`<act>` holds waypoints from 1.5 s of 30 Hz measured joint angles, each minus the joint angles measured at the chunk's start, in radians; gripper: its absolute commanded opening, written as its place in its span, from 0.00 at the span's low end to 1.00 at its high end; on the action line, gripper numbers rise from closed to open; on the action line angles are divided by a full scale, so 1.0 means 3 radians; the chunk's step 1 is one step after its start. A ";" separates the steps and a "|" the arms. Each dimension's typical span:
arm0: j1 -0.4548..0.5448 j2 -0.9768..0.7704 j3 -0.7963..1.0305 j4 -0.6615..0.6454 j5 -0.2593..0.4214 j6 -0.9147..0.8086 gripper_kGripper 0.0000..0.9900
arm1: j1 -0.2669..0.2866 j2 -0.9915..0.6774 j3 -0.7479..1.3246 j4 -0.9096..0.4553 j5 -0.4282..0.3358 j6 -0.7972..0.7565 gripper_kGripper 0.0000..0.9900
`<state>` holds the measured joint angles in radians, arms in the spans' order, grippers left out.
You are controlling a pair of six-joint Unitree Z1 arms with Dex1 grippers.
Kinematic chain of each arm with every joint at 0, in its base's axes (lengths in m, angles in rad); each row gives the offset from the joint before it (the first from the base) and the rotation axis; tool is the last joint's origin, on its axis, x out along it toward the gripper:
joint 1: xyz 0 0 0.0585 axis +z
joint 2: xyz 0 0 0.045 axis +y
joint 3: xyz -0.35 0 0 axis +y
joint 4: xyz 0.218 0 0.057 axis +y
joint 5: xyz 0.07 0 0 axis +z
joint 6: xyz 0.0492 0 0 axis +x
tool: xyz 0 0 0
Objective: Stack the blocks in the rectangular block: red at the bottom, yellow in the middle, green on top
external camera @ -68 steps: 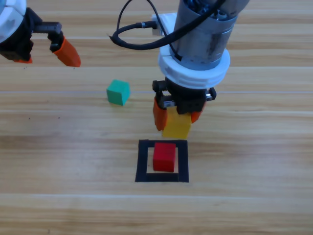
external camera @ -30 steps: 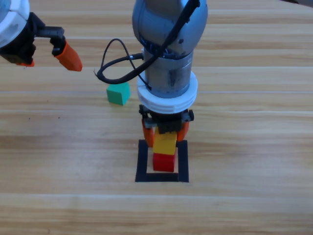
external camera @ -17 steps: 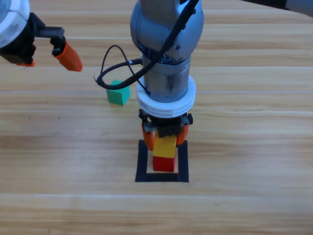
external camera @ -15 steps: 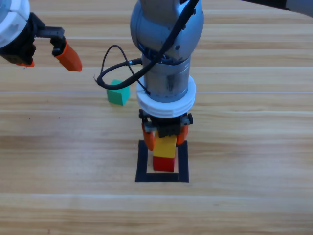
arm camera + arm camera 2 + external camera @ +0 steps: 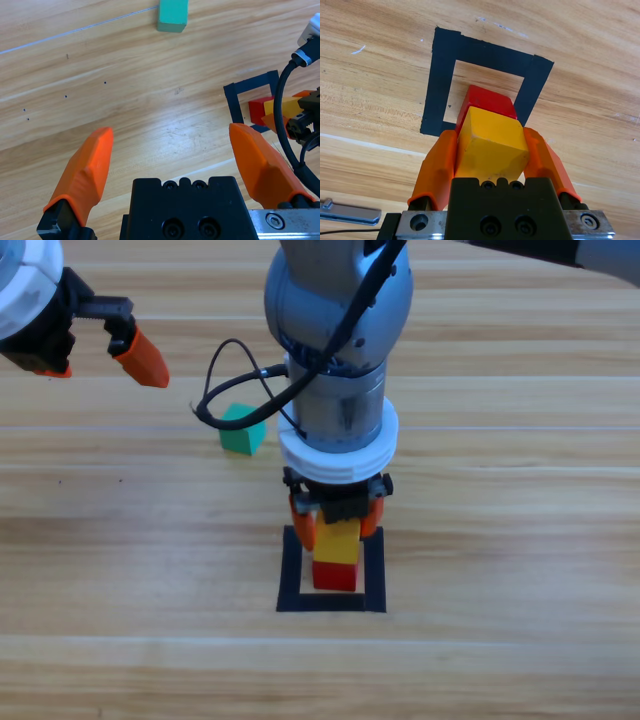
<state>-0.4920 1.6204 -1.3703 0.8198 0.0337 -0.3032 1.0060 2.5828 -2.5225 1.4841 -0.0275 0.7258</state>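
from above, the right pincer [image 5: 337, 523] hangs straight down from a smooth grey cylindrical arm over the black tape frame [image 5: 290, 572], a flat near-square outline on the grained wooden table [image 5: 500, 540]. its two orange jaws pinch the yellow cube [image 5: 338, 541] on either side, and that cube sits on the red cube [image 5: 335, 575] directly below the pincer, inside the frame's wood-coloured opening. the green cube [image 5: 241, 435], matte and teal, lies on the bare wood up and to the left of the pincer, well apart from it, with a looping black cable [image 5: 225, 390] passing over its top edge. the left pincer [image 5: 90, 345] waits at the upper left corner.

in the left wrist view, the left pincer [image 5: 172, 150] has its pointed orange jaws spread wide over nothing but wood. the green cube [image 5: 173, 15] is far ahead of it; the tape frame [image 5: 237, 97] and the red cube [image 5: 260, 111] under the yellow cube [image 5: 282, 106] lie off to its right.

in the right wrist view, the right pincer [image 5: 490, 160] presses its smooth orange jaws against two opposite faces of the matte, sharp-edged yellow cube [image 5: 491, 145]. the red cube [image 5: 487, 100] shows just beyond it, within the tape frame [image 5: 442, 85], whose edges look slightly uneven.
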 measured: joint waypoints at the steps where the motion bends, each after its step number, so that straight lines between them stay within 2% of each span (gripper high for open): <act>1: 0.0000 0.0000 0.0000 0.0000 0.0000 0.0000 1.00 | 0.0000 0.0005 -0.0010 0.0000 0.0000 -0.0006 0.31; 2: 0.0000 0.0001 0.0000 0.0000 0.0000 0.0000 1.00 | 0.0000 0.0010 -0.0019 0.0000 0.0000 -0.0007 0.31; 3: 0.0000 0.0002 0.0000 0.0000 0.0000 0.0000 1.00 | 0.0000 0.0013 -0.0024 0.0000 0.0000 -0.0008 0.36; 4: 0.0000 0.0004 0.0000 -0.0001 0.0000 0.0000 1.00 | 0.0000 0.0014 -0.0024 0.0000 0.0000 -0.0010 0.51; 5: 0.0000 0.0007 0.0000 -0.0002 0.0000 0.0000 1.00 | 0.0000 0.0014 -0.0024 0.0000 0.0000 -0.0014 0.79; 6: 0.0000 0.0011 0.0000 -0.0009 0.0000 0.0000 1.00 | 0.0000 0.0015 -0.0024 0.0000 0.0000 -0.0016 0.96; 7: 0.0000 0.0015 0.0000 -0.0021 0.0000 0.0000 1.00 | 0.0000 0.0015 -0.0024 0.0000 0.0000 -0.0017 0.99; 13: 0.0000 0.0026 0.0000 -0.0043 0.0000 0.0000 1.00 | 0.0000 0.0015 -0.0024 0.0007 -0.0115 -0.0017 1.00; 22: 0.0000 0.0026 0.0000 -0.0043 0.0000 0.0000 1.00 | 0.0000 -0.0047 -0.0032 0.0007 -0.0126 -0.0047 1.00; 26: 0.0000 0.0026 0.0000 -0.0043 0.0000 0.0000 1.00 | 0.0004 -0.0409 -0.0039 0.0007 -0.0210 -0.0075 1.00; 31: 0.0001 0.0046 -0.0050 -0.0044 0.0000 0.0022 1.00 | 0.0009 -0.1113 -0.0100 0.0007 -0.0331 -0.0694 1.00; 35: 0.0002 0.0375 -0.0787 0.0181 0.0000 0.0099 1.00 | -0.0068 -0.1655 0.0325 -0.0031 -0.0311 -0.1054 1.00; 37: 0.0002 0.0640 -0.1233 0.0381 0.0000 0.0101 1.00 | -0.0184 -0.1909 0.0899 -0.0291 -0.0213 -0.1243 1.00; 38: 0.0002 0.0763 -0.1416 0.0489 0.0000 0.0101 1.00 | -0.0267 -0.2048 0.1262 -0.0549 -0.0081 -0.1355 1.00; 40: 0.0003 0.1055 -0.1774 0.0711 0.0003 0.0085 1.00 | -0.0500 -0.2282 0.2096 -0.1229 0.0402 -0.1554 1.00; 41: 0.0003 0.1223 -0.1933 0.0817 0.0017 0.0050 1.00 | -0.0659 -0.2418 0.2635 -0.1722 0.0704 -0.1708 1.00; 42: 0.0003 0.1343 -0.2009 0.0863 0.0028 0.0035 1.00 | -0.0744 -0.2501 0.2934 -0.1975 0.0788 -0.1827 1.00; 45: -0.0005 0.1675 -0.2030 0.0870 0.0081 0.0015 1.00 | -0.0935 -0.2662 0.3310 -0.2357 0.0809 -0.2131 1.00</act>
<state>-0.4935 2.1229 -1.9794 1.0808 0.0580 -0.2988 0.7257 1.7841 -1.5295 0.7771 0.2152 0.0865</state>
